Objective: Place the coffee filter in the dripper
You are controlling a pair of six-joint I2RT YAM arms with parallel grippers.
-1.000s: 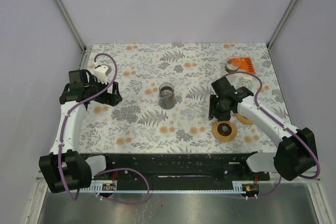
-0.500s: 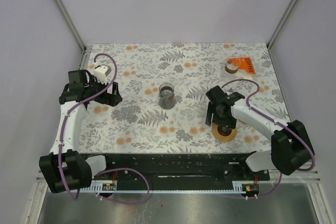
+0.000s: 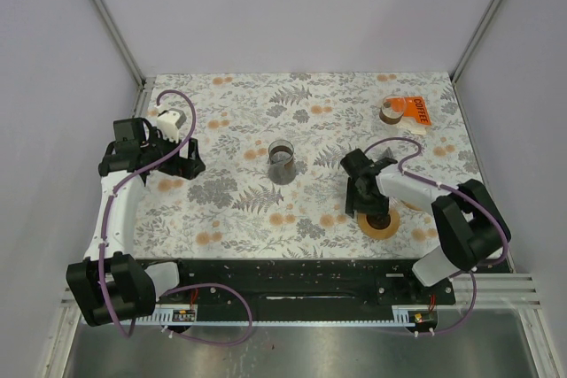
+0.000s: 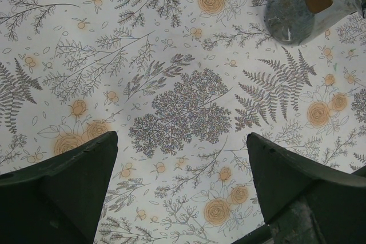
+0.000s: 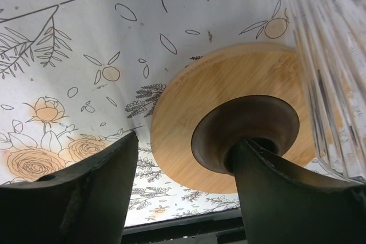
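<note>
Right jaws: I see the right gripper (image 5: 186, 144) spread wide and low over the dripper (image 5: 189, 95), with nothing pinched. One finger hangs over the tabletop (image 3: 310, 104) just left of the wooden disc, and the other crosses in front of its dark round centre. I cannot tell whether either finger touches it.
Left jaws: the left gripper (image 4: 182, 140) is spread even wider and holds nothing, with only printed cloth showing between the fingers.
Dripper: it sits at the near right of the tabletop, under the right gripper. A ribbed clear glass wall (image 5: 331, 55) rises just beside it.
Glass cup: the glass cup (image 3: 282, 162) stands mid-tabletop, between the two arms and well apart from both.
Coffee filter: I cannot pick it out with certainty. An orange packet (image 3: 413, 110) marked COFFEE lies at the far right, touching a brown round thing (image 3: 390, 113).
</note>
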